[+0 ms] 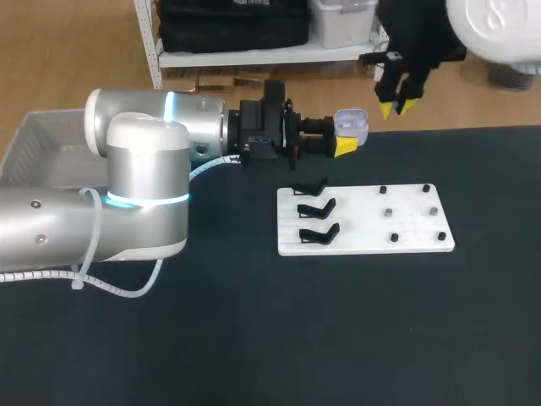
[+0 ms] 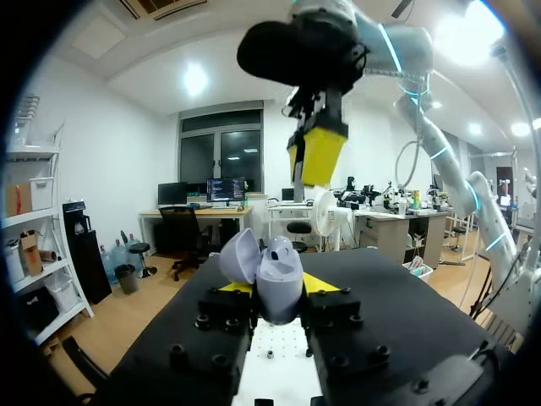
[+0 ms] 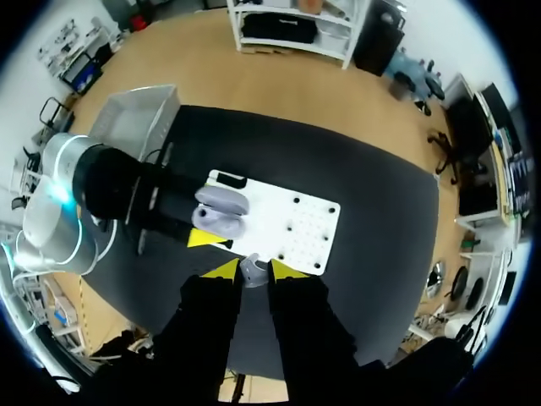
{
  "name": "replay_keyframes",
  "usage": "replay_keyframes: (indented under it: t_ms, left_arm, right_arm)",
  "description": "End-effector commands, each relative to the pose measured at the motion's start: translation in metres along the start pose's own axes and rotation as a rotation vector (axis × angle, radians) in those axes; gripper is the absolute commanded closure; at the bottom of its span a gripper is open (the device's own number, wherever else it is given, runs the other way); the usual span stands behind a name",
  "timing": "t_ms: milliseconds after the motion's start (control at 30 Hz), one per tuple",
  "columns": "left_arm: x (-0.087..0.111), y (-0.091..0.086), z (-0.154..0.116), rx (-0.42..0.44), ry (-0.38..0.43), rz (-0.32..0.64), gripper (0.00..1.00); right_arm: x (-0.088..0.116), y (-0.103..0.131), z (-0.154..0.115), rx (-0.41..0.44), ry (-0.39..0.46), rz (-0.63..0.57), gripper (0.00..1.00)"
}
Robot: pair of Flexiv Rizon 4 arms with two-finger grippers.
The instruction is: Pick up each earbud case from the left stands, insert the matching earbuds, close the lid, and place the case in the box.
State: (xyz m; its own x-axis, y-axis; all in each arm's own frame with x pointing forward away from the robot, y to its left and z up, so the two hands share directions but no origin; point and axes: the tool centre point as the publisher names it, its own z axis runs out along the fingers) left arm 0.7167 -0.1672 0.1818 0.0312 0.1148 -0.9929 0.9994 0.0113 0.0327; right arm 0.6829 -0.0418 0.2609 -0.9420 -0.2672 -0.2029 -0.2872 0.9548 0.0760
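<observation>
Jaws of the left gripper (image 1: pixel 348 138) are clamped from two sides on the earbud case (image 1: pixel 352 124), holding it off the table (image 1: pixel 254 338) beyond the white board (image 1: pixel 363 241), lid swung open and the opening apparently facing up. Higher and off to the case's right hangs the right gripper (image 1: pixel 397 106), its yellow tips nearly closed on a small pale earbud (image 3: pixel 252 272). From the right wrist the case lies ahead of and below those jaws, so I judge the insert needs a move across and down onto the open body, not the lid.
</observation>
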Motion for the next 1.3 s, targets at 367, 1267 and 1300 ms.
replay_keyframes:
  t_ms: [367,1267,1300]
  left_arm:
    - [0.002,-0.001,0.000,-0.006,-0.008,0.005,1.00]
    - [0.002,-0.001,0.000,-0.006,-0.008,0.005,1.00]
    - [0.002,-0.001,0.000,-0.006,-0.008,0.005,1.00]
  right_arm:
    - [-0.017,0.035,0.007,0.025,0.059,-0.083,1.00]
    - [-0.020,0.048,0.028,-0.005,-0.060,-0.164,1.00]
    - [-0.020,0.048,0.028,-0.005,-0.058,-0.165,1.00]
